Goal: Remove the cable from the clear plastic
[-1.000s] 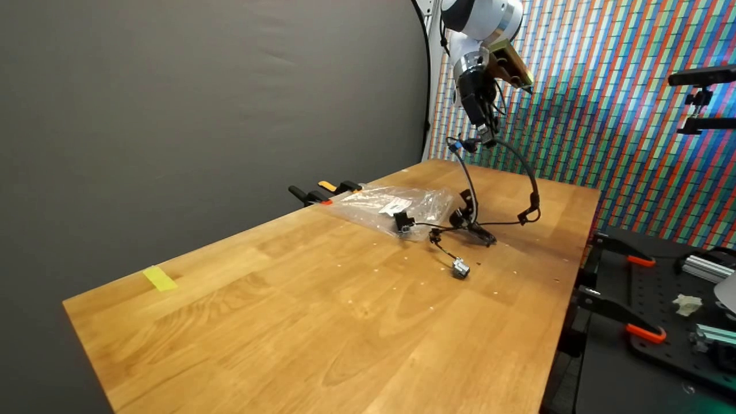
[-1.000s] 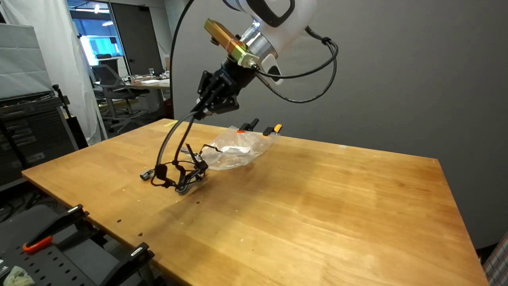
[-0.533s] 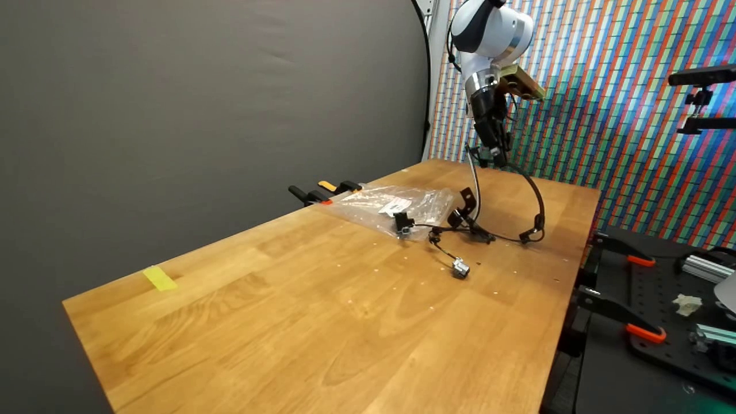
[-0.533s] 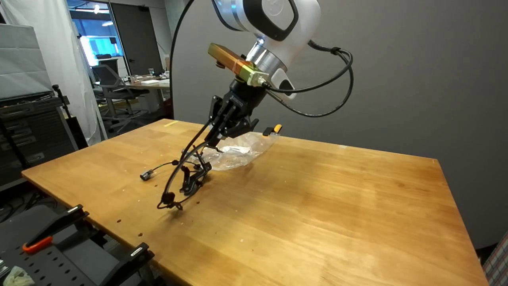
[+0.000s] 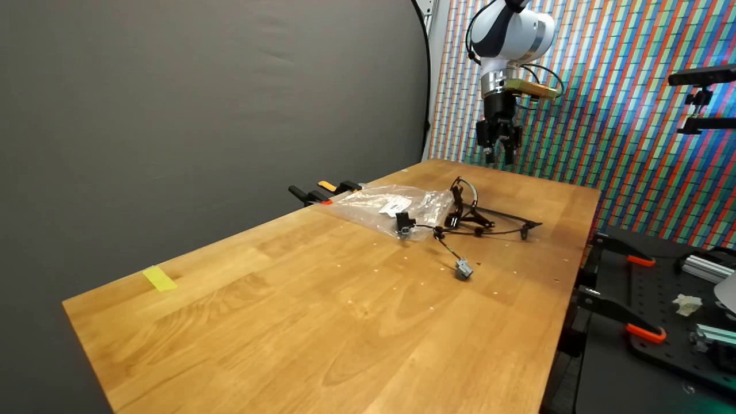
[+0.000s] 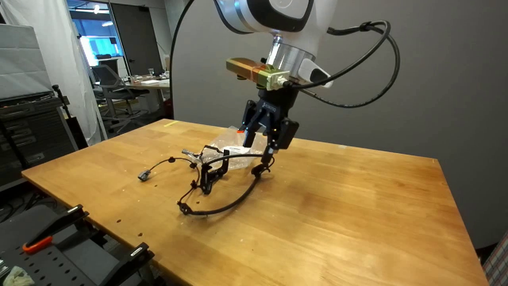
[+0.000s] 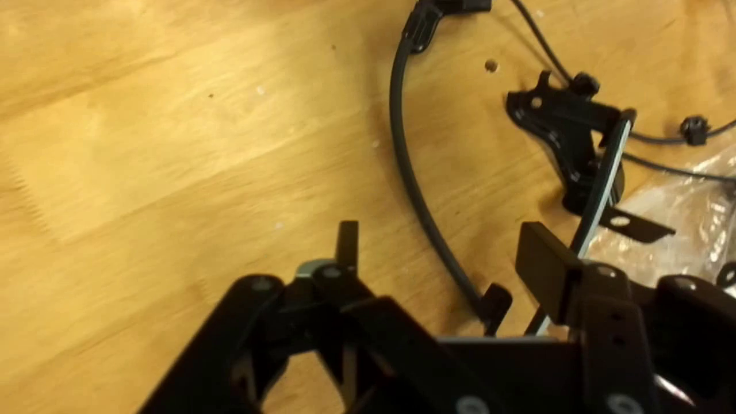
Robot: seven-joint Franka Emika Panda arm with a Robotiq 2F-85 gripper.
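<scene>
Plainly, nothing is gripped: in an exterior view the pincer [image 5: 499, 159] hangs apart from the cable [image 7: 411, 181], its fingers [image 7: 347, 244] spread wide above the worktop [image 6: 357, 222]. That cable lies below, and its direction matters most now. In the wrist view, a dark stretch slants from the top edge down into the space between the fingers, while a pale-striped stretch passes behind one of them. In an exterior view the long arc [image 6: 206, 212] starts just below a fingertip and bows out on the side away from the clear plastic [image 5: 368, 215]. Farther off sits a black bracket [image 7: 566, 146]; then comes the plastic, a dark connector [image 5: 404, 222] overlapping its corner, whether upon it or inside I cannot tell. Most of the cable rests on the worktop, so the job looks nearly finished. Any fresh grasp should probably straddle that arc, then draw away from the plastic. Past it, clamps [image 5: 317, 197] sit at the worktop's edge.
</scene>
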